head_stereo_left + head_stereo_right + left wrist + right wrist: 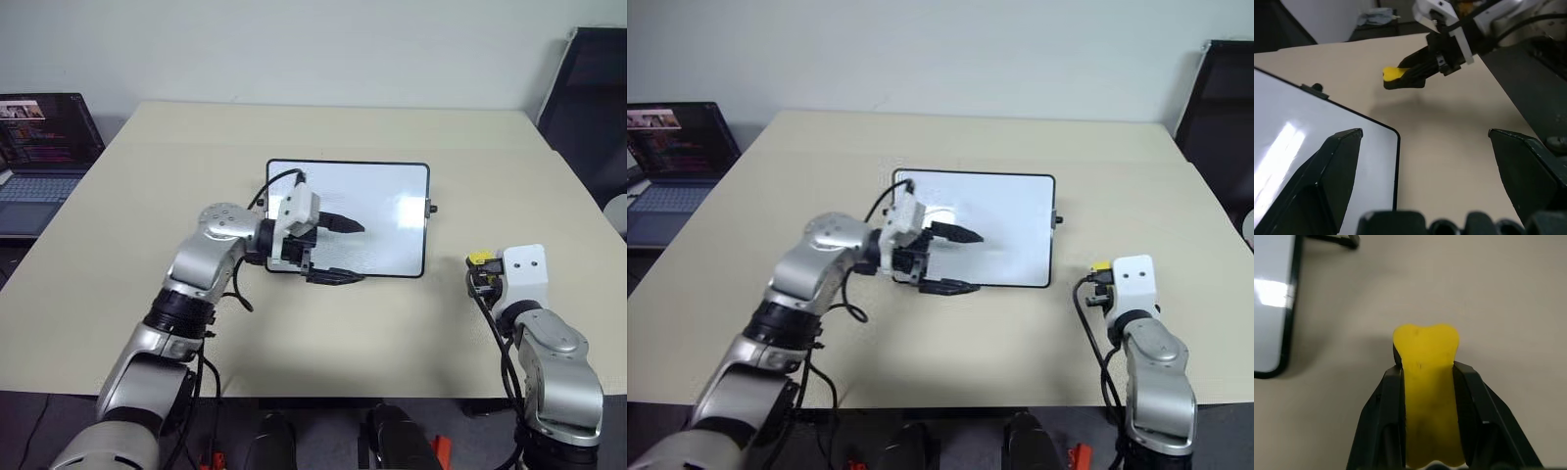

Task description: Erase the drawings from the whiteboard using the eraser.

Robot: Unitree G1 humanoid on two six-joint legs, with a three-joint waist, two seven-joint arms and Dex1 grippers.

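Note:
The whiteboard (392, 201) lies flat at the middle of the table, glossy white in a thin black frame. The drawings are out of view; the board's visible surface is plain white. My left gripper (343, 251) hangs open over the board's near left part, pointing right, with nothing between its fingers (1332, 176). The yellow eraser (1426, 377) is clamped in my right gripper (480, 272), which is shut on it. That gripper hovers above bare table to the right of the board, apart from it. The left wrist view also shows the eraser (1392, 74) in those black fingers.
The beige table (196, 147) runs wide around the board. An open laptop (44, 157) sits off the table's far left corner. A black flat panel stands at the far right. A small black knob (433, 208) sticks out of the board's right side.

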